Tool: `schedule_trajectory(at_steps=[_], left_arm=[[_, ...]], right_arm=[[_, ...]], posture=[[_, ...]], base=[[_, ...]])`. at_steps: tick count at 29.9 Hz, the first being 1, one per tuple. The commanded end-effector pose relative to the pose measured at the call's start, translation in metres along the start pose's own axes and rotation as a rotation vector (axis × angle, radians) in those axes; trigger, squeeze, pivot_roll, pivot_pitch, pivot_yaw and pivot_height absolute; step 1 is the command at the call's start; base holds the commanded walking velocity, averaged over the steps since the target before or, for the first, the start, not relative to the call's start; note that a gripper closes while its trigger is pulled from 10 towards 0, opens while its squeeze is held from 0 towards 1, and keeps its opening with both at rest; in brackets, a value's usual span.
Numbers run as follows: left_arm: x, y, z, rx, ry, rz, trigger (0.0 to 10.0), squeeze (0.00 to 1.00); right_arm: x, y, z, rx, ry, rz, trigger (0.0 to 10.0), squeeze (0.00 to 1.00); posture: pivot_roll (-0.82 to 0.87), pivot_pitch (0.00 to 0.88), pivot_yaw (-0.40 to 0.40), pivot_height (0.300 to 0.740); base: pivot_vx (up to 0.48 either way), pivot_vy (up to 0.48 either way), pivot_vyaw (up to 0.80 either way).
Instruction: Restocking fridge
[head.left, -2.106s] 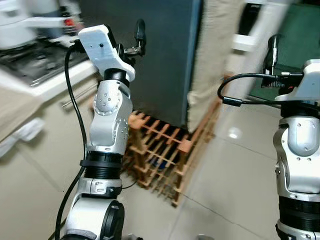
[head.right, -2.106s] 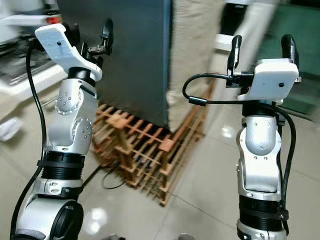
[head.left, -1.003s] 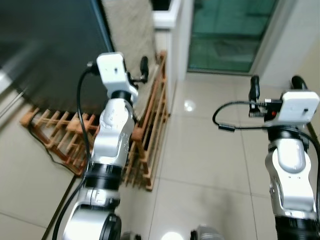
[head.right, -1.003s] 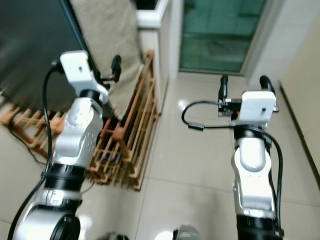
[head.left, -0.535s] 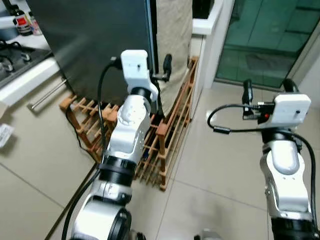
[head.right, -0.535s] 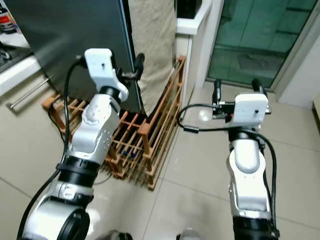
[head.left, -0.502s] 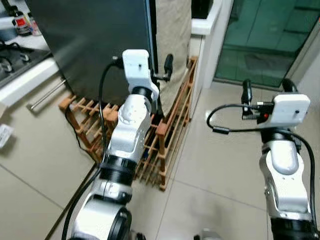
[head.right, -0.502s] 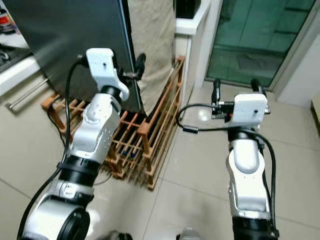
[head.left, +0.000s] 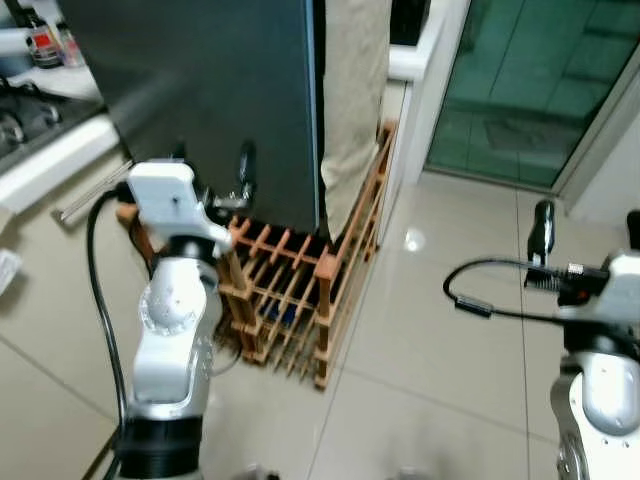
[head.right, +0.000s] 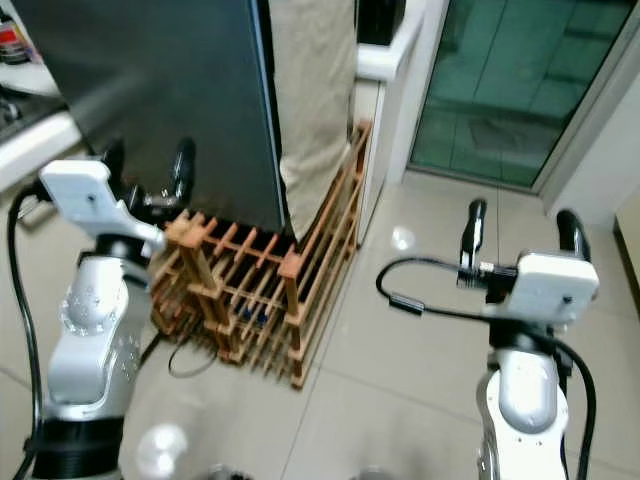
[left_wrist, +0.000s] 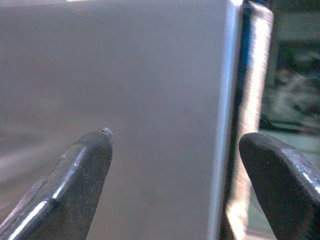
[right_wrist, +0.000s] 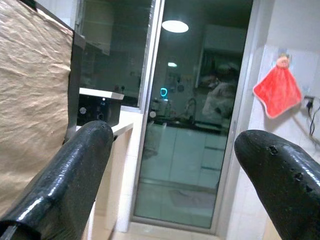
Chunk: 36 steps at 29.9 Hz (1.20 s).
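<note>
1. Dark-grey fridge is standing shut, directly ahead.
2. Left gripper is hovering spread wide and empty, near its door.
3. Right gripper is likewise spread, carrying nothing.
4. Advice: aim for the door's edge, keeping off the wooden rack.

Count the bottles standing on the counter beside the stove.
2. A bottle with a red label and a second bottle stand together on the counter, left of the dark fridge. Others may lie beyond the frame.
</note>
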<state>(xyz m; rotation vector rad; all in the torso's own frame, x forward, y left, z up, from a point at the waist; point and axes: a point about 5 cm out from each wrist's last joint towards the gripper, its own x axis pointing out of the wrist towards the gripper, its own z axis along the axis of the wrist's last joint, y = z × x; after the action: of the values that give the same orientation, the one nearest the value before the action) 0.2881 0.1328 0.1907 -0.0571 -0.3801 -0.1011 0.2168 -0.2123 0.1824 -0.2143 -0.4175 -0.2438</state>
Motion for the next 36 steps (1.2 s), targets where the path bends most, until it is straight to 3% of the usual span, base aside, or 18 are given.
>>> schedule_trajectory(at_steps=[1,2,3,5,7,15,30,36], left_arm=[[-0.006,-0.005,-0.011,0.026,0.057,-0.041,10.0,0.00],[-0.006,-0.005,-0.011,0.026,0.057,-0.041,10.0,0.00],[-0.015,-0.007,-0.016,0.013,0.101,-0.094,10.0,0.00],[-0.015,-0.008,-0.014,-0.009,0.087,-0.101,10.0,0.00],[-0.007,-0.014,-0.011,-0.055,0.065,-0.100,10.0,0.00],[0.004,-0.020,-0.008,-0.076,0.047,-0.121,10.0,0.00],[0.002,-0.023,-0.003,-0.098,0.022,-0.146,10.0,0.00],[0.005,-0.023,0.002,-0.120,0.026,-0.145,10.0,0.00]], right_arm=[[-0.002,0.001,-0.003,0.003,0.007,0.023,10.0,0.00],[-0.002,0.001,-0.003,0.003,0.007,0.023,10.0,0.00],[-0.004,0.001,-0.008,-0.013,0.022,0.042,10.0,0.00],[-0.002,0.002,-0.010,-0.013,0.026,0.044,10.0,0.00],[0.003,0.007,-0.011,-0.012,0.020,0.048,10.0,0.00],[0.011,0.011,-0.016,-0.007,0.016,0.052,10.0,0.00],[0.022,0.012,-0.019,0.001,0.005,0.051,10.0,0.00],[0.027,0.014,-0.017,0.000,-0.009,0.058,10.0,0.00]], posture=[[-0.22,0.000,0.022,0.723],[-0.22,0.000,0.022,0.723],[-0.21,0.000,0.030,0.723],[-0.21,0.000,0.030,0.723],[-0.20,0.000,0.031,0.723],[-0.20,0.000,0.032,0.723],[-0.19,0.000,0.023,0.723],[-0.19,0.000,0.024,0.723]], base=[[0.000,0.000,0.00],[0.000,0.000,0.00],[0.000,0.000,0.00],[0.000,0.000,0.00],[0.465,0.000,0.00],[0.465,0.000,0.00],[0.465,0.000,0.00],[0.000,0.000,0.00]])
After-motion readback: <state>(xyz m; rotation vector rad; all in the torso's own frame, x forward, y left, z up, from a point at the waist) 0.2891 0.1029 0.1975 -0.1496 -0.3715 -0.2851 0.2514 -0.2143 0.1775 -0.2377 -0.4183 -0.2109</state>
